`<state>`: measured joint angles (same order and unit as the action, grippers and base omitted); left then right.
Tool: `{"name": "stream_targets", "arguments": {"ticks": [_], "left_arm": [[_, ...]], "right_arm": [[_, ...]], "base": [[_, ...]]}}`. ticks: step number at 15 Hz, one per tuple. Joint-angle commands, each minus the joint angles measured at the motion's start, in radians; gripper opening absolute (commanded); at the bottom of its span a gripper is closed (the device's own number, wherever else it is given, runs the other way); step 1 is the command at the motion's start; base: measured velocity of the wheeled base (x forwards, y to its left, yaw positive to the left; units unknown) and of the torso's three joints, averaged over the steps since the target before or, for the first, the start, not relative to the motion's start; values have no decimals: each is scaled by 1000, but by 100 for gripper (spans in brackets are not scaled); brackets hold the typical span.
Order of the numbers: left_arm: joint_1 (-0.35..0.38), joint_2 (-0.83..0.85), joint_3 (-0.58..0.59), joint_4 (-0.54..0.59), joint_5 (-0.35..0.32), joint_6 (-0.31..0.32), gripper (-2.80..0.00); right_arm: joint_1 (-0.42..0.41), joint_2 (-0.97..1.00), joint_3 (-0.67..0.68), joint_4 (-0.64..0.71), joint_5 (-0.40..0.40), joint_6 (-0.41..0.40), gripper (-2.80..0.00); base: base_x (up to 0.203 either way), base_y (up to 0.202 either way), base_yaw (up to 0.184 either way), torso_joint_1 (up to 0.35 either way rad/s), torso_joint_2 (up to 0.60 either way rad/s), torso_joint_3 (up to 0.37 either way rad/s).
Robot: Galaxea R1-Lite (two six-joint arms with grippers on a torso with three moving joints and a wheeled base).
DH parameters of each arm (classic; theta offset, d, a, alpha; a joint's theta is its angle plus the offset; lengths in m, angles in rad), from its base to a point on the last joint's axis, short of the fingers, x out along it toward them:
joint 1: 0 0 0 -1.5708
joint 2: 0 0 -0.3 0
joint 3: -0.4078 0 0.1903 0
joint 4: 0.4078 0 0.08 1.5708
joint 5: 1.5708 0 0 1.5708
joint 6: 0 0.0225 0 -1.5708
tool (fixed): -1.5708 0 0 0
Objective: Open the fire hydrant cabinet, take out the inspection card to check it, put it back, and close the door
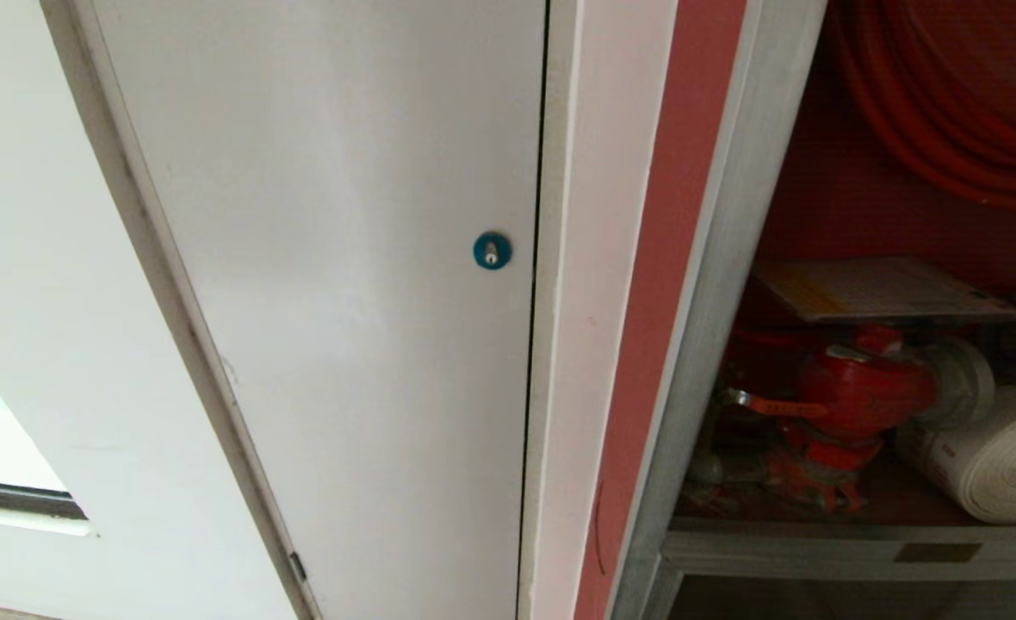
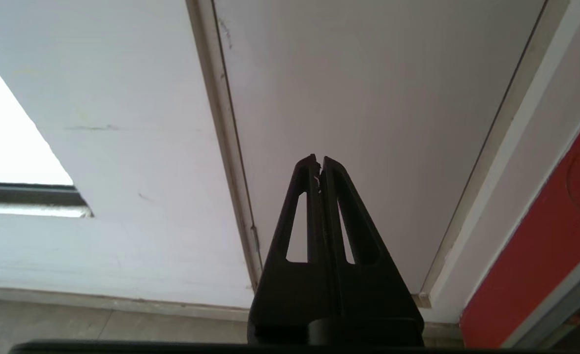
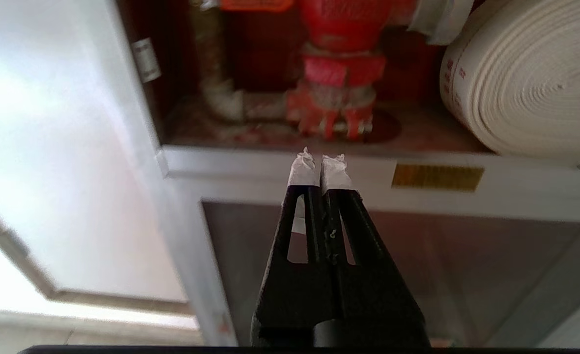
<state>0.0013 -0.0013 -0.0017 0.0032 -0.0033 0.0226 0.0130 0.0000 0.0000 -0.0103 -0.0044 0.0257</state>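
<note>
Both claws clenched, empty: left claw (image 2: 319, 162) facing white panel (image 1: 344, 258) | right claw (image 3: 319, 164) before fire hydrant cabinet (image 1: 715, 284) | inspection card (image 1: 887, 291) lying inside above red valve (image 1: 861, 387), beside white hose (image 1: 999, 465)

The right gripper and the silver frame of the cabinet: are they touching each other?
Cannot tell. In the right wrist view the shut right gripper lines up with the cabinet frame, but that shows no contact or gap, and the head view misses the gripper.
</note>
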Motion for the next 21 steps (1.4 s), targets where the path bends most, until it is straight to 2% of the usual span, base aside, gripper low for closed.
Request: {"name": "stream_targets", "arguments": {"ticks": [1, 3, 21], "left_arm": [[0, 1, 0, 0, 0, 0, -280], [0, 1, 0, 0, 2, -3, -280], [0, 1, 0, 0, 2, -6, -280]], "right_arm": [[1, 2, 5, 0, 0, 0, -280], [1, 2, 5, 0, 0, 0, -280], [1, 2, 5, 0, -2, 8, -280]], "base": [[195, 0, -1, 3, 2, 9], [150, 0, 1, 7, 0, -2], [0, 0, 0, 0, 0, 0]]}}
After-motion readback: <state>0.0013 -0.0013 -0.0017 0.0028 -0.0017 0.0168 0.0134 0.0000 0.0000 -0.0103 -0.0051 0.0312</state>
